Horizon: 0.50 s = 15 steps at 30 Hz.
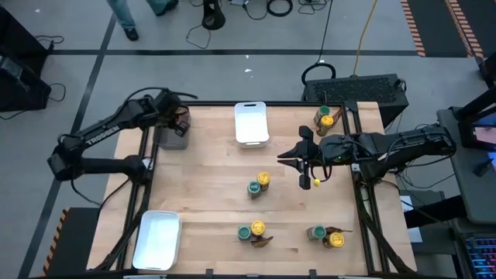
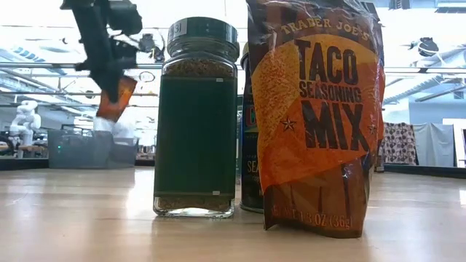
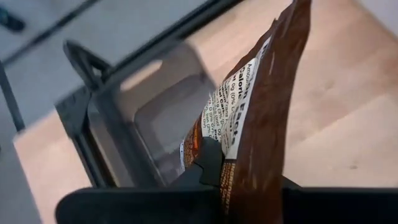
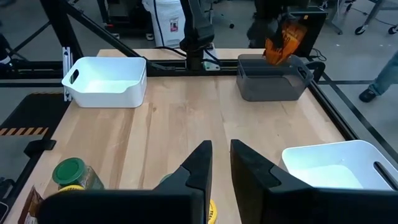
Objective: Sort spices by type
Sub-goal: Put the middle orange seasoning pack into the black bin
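Note:
My left gripper (image 1: 180, 116) is at the far left, shut on an orange-brown packet (image 4: 283, 40) that hangs over the dark clear-sided bin (image 1: 172, 138). My right gripper (image 4: 221, 149) hovers at the right of the table, pointing toward the left. There is only a narrow gap between its fingers, and nothing is in it. Green-lidded and yellow-lidded jars stand upright in pairs at the middle (image 1: 259, 184), near middle (image 1: 250, 229), near right (image 1: 325, 235) and far right (image 1: 324, 118). Another packet (image 1: 260, 241) lies by the near-middle pair. My left gripper pinches the packet's upper end (image 3: 217, 177) between its two fingers, coming from above and slanting down. The packet hangs tilted below the fingers (image 2: 116, 98), lifted clear, with the bin's opening (image 3: 155, 118) under it.
One white tray (image 1: 250, 122) sits at the far middle and another (image 1: 157, 240) at the near left corner. In the low view a dark-lidded jar (image 2: 196, 116) and a taco seasoning packet (image 2: 320, 116) stand close to the camera. Bare wood lies between the trays.

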Tool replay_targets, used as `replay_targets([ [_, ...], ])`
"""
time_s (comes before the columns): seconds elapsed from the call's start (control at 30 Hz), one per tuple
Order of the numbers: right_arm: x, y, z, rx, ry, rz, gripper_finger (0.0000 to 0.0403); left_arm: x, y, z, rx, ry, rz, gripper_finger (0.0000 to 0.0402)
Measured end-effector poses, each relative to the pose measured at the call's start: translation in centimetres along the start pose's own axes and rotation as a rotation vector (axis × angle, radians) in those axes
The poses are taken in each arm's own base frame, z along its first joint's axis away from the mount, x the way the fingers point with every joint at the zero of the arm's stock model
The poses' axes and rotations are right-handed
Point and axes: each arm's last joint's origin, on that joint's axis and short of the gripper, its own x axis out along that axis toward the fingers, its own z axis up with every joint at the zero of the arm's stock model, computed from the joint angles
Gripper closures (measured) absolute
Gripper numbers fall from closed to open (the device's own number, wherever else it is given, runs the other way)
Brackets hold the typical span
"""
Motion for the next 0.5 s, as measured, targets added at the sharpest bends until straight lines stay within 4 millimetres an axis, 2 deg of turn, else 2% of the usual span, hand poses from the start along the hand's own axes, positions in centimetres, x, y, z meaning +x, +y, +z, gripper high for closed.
replay_targets([
  [0.2, 0.0, -0.1, 0.0, -0.004, 0.0, -0.004, 0.0362, 3.0, 1.3, -1.9, -0.185, -0.006, 0.017, 0.0398],
  [0.5, 0.0, -0.1, 0.1, -0.019, -0.006, -0.007, 0.0362, 6.1, 2.6, -3.2, -0.312, -0.045, 0.086, 0.0398],
])
